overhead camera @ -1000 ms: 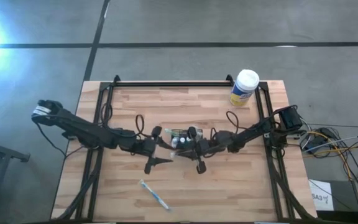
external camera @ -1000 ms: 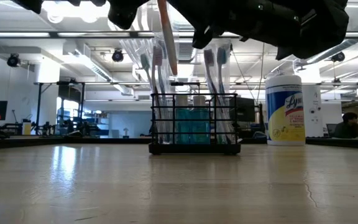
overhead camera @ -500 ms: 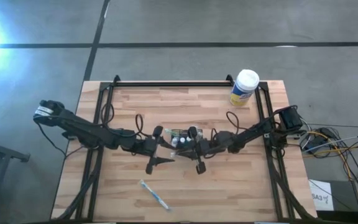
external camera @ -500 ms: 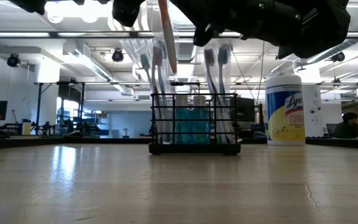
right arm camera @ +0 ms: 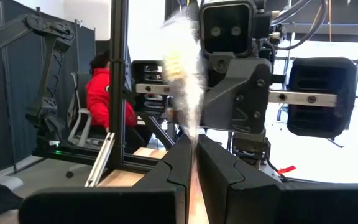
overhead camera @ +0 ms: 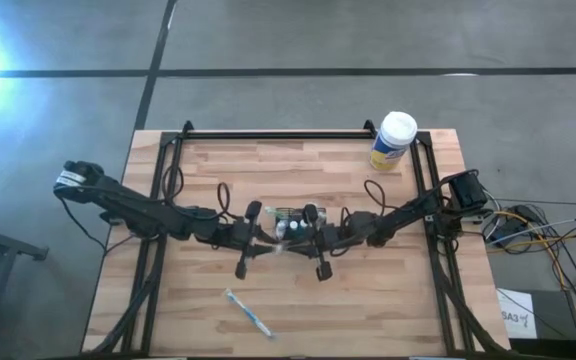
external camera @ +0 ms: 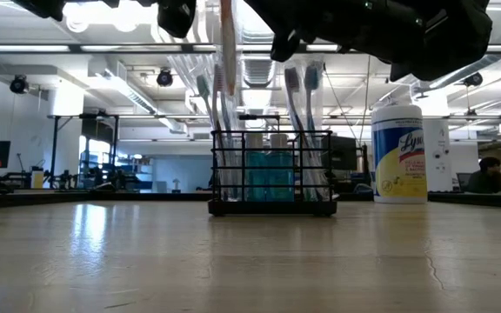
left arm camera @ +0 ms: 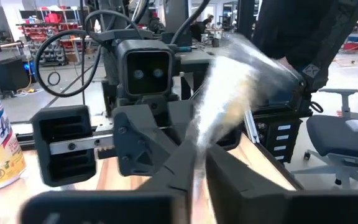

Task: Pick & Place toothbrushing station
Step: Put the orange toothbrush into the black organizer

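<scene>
Both claws, left (overhead camera: 265,240) & right (overhead camera: 298,240), clenched on one toothbrush (external camera: 228,43) above toothbrushing station (external camera: 273,174).

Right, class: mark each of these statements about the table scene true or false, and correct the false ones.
1. The black caddy holds several upright toothbrushes. True.
2. The wipes canister lies on its side. False: it stands upright near the table's far right corner.
3. One loose toothbrush lies on the table nearer the front edge. True.
4. Both arms wait at the table's sides. False: the left gripper and the right gripper meet over the caddy.
</scene>
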`<state>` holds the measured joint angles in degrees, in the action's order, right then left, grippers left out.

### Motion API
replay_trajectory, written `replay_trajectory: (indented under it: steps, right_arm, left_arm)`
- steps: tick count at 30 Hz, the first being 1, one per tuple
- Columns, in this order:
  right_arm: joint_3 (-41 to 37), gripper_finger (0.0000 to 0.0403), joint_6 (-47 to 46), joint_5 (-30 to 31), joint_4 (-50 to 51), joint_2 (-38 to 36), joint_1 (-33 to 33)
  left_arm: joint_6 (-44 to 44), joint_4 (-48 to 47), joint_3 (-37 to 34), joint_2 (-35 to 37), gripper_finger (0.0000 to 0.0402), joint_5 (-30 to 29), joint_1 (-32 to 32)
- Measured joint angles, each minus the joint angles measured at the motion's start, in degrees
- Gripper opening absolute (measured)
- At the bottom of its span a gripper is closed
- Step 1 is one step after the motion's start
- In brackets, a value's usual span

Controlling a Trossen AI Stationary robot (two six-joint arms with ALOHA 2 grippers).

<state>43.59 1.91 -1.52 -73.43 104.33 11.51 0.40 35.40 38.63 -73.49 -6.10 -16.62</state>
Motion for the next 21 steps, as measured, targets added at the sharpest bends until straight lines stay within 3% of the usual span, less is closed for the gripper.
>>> replay_trajectory:
  steps: [3,11,21]
  right_arm:
    - [0.0,0.0017,0.0,-0.13,0.02,0.0,0.02]
    - [0.0,0.0023,-0.59,0.14,-0.93,-0.03,0.26]
    - [-0.14,0.0103,-1.07,0.21,-1.81,-0.16,0.61]
  left_arm:
    - [1.02,-0.02,0.0,0.0,0.0012,0.28,-0.01]
    - [2.97,-0.51,-0.04,1.33,0.0008,0.9,-0.43]
    - [4.13,-8.98,-0.79,7.62,0.0007,1.07,-4.71]
